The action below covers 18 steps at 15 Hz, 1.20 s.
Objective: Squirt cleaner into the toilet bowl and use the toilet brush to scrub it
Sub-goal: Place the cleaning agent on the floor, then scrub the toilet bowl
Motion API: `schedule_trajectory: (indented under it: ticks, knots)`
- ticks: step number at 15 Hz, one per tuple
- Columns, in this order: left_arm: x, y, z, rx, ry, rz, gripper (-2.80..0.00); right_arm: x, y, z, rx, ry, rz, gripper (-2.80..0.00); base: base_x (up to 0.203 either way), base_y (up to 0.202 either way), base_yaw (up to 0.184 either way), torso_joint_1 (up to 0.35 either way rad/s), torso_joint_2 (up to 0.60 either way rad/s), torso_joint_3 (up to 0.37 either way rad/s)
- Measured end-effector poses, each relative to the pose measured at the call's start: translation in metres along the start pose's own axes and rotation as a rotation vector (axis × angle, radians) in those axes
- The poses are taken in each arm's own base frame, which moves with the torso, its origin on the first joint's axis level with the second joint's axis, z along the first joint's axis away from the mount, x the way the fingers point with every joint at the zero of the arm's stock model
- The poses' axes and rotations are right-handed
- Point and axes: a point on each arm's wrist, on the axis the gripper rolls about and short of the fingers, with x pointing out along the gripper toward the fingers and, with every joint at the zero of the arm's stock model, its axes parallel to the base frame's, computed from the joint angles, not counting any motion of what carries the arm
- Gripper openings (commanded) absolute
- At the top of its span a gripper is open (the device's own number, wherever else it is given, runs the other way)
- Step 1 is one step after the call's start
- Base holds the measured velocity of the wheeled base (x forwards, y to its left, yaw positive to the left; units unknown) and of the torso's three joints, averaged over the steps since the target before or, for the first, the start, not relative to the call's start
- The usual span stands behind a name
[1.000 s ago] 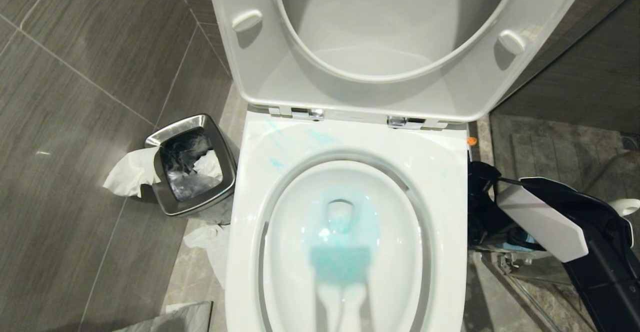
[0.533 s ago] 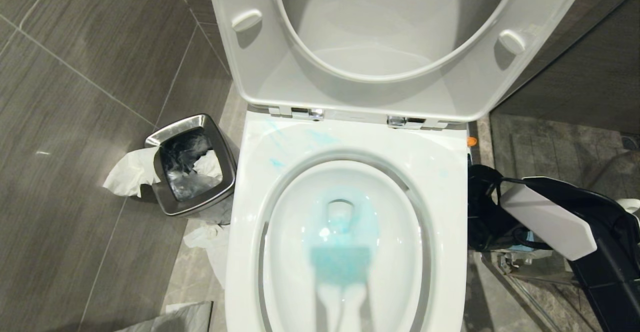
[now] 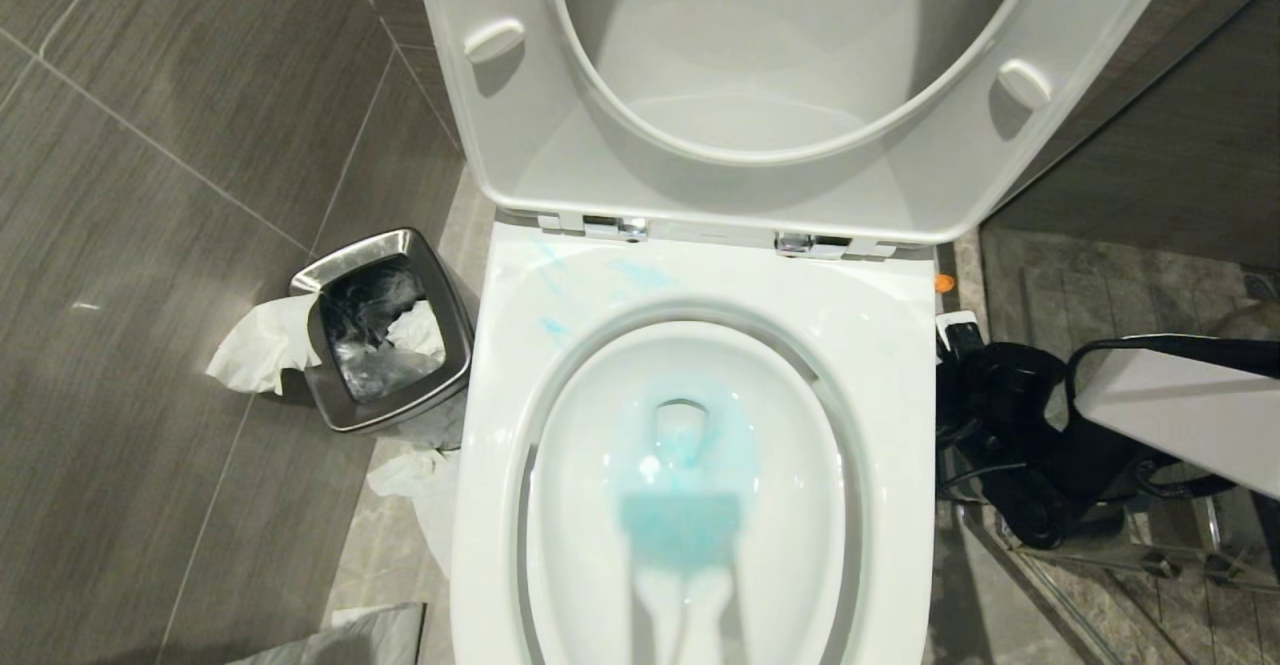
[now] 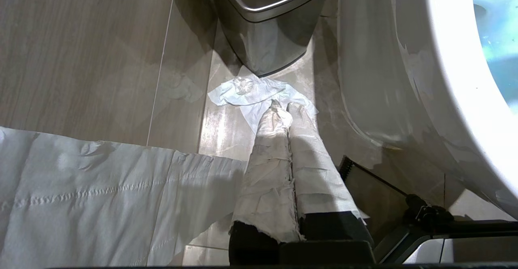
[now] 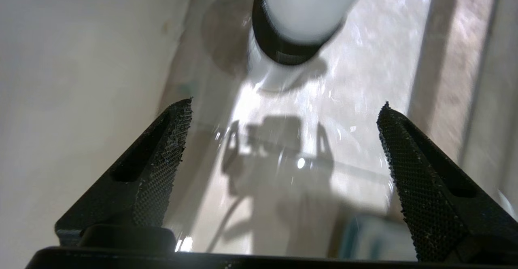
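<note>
Right gripper (image 5: 283, 147) now stands wide open and empty beside toilet bowl (image 3: 560, 505), arm moved since before; cleaner (image 3: 690, 505) tints water, brush pickup likely next.

Right end effector (image 5: 283, 111) spread wide, empty, over glossy floor (image 5: 364, 79) beside white toilet (image 5: 81, 58)

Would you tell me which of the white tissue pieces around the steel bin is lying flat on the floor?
The crumpled tissue on the floor between bin and toilet bowl; the other tissue hangs over the bin's left rim.
</note>
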Motion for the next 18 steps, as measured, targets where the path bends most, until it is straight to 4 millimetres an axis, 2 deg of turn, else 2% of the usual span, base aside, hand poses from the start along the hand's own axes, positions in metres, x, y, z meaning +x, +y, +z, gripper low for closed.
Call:
schedule_trajectory:
  ticks: [2, 3, 7, 12, 18]
  knots:
    - [0.000, 0.000, 0.000, 0.000, 0.000, 0.000, -2.80, -0.029, 0.001, 0.017, 0.025, 0.013, 0.012, 0.00, 0.000, 0.000, 0.000, 0.000, 0.00, 0.000]
    - [0.000, 0.000, 0.000, 0.000, 0.000, 0.000, -2.80, -0.042, 0.000, 0.026, 0.035, 0.014, 0.017, -2.80, 0.000, 0.000, 0.000, 0.000, 0.00, 0.000]
    - [0.000, 0.000, 0.000, 0.001, 0.000, 0.000, -2.80, -0.085, -0.006, 0.060, 0.049, -0.021, 0.017, -2.80, 0.000, 0.000, 0.000, 0.000, 0.00, 0.000]
    - [0.000, 0.000, 0.000, 0.001, 0.000, -0.001, -2.80, -0.131, -0.014, 0.081, 0.048, 0.005, 0.010, -2.80, 0.000, 0.000, 0.000, 0.000, 0.00, 0.000]
    - [0.000, 0.000, 0.000, 0.000, 0.000, 0.000, -2.80, -0.171, -0.028, 0.120, 0.043, 0.037, -0.133, -2.80, 0.000, 0.000, 0.000, 0.000, 0.00, 0.000]
